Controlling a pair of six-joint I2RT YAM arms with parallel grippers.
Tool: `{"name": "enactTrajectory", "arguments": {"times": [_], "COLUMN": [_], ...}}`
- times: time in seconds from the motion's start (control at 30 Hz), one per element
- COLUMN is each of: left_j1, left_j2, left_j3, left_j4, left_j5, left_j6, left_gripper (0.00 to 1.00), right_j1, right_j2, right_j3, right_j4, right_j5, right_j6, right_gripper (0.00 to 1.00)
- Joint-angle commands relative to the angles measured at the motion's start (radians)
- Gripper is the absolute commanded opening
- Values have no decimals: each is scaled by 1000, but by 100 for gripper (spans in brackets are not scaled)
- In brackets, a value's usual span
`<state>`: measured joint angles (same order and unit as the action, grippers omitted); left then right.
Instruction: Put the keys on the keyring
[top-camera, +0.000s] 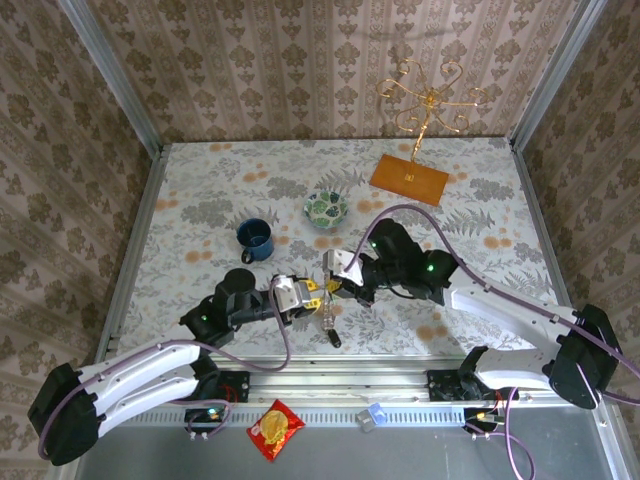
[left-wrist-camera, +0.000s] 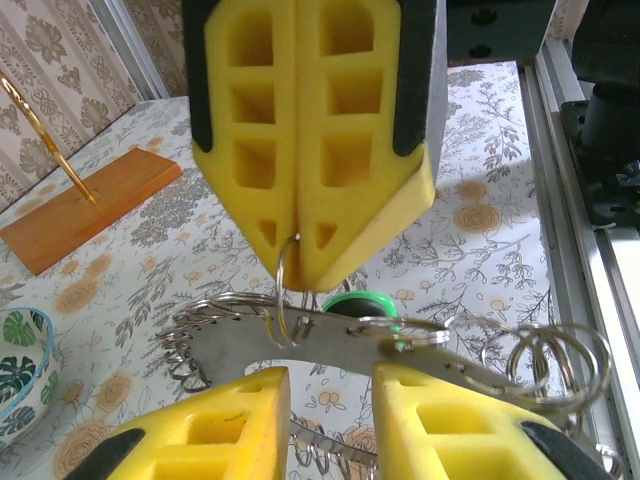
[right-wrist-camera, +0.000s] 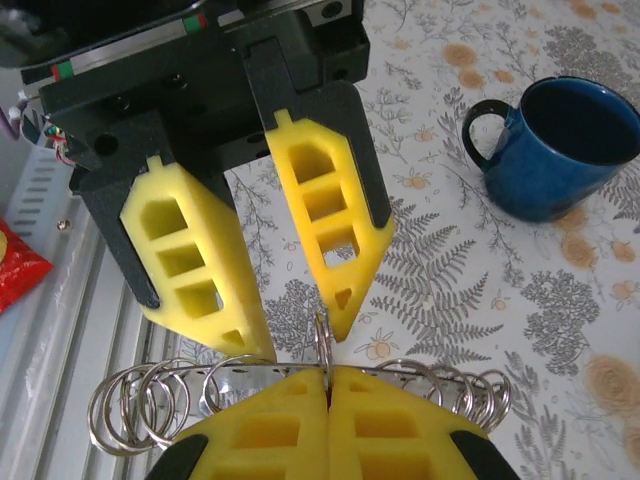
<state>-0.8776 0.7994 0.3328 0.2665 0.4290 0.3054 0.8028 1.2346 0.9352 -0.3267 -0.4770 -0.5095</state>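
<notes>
Keyring hangs over the middle of the table's near edge, between both grippers. Left wrist view: green key head just behind it. Right wrist view: blue mug well apart. Right gripper fully closed, pinching a small wire ring threaded on the keyring. Left gripper jaws parted; contact unclear.
</notes>
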Motion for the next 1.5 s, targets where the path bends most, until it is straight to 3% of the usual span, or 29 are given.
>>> {"name": "enactTrajectory", "arguments": {"times": [0.0, 0.2, 0.53, 0.67, 0.8, 0.87, 0.97, 1.1, 1.47], "left_j1": [-6, -1, 3, 6, 12, 15, 20, 20, 26], "left_j2": [11, 6, 35, 38, 33, 23, 17, 23, 30], "left_j3": [52, 57, 71, 74, 71, 55, 12, -35, -77], "left_j4": [-53, -48, -64, -64, -47, -10, 94, 213, 307], "left_j5": [1, 17, 34, 37, 46, 52, 67, 88, 114], "left_j6": [45, 42, 41, 44, 42, 23, -37, -90, -117], "left_gripper": [27, 28, 22, 15, 0, 0, 0, 0, 0], "right_j1": [34, 64, 103, 106, 102, 67, -13, -50, -53], "right_j2": [36, 77, 96, 90, 62, 19, -55, -92, -38], "right_j3": [82, 144, 180, 180, 146, 88, -29, -138, -176], "right_j4": [-167, -250, -229, -222, -170, -94, 70, 221, 289], "right_j5": [84, 173, 155, 140, 123, 81, -35, -111, -156], "right_j6": [-105, -164, -170, -163, -130, -74, 55, 162, 175], "right_gripper": [0, 0, 0, 0, 1, 18, 29, 32, 31]}}
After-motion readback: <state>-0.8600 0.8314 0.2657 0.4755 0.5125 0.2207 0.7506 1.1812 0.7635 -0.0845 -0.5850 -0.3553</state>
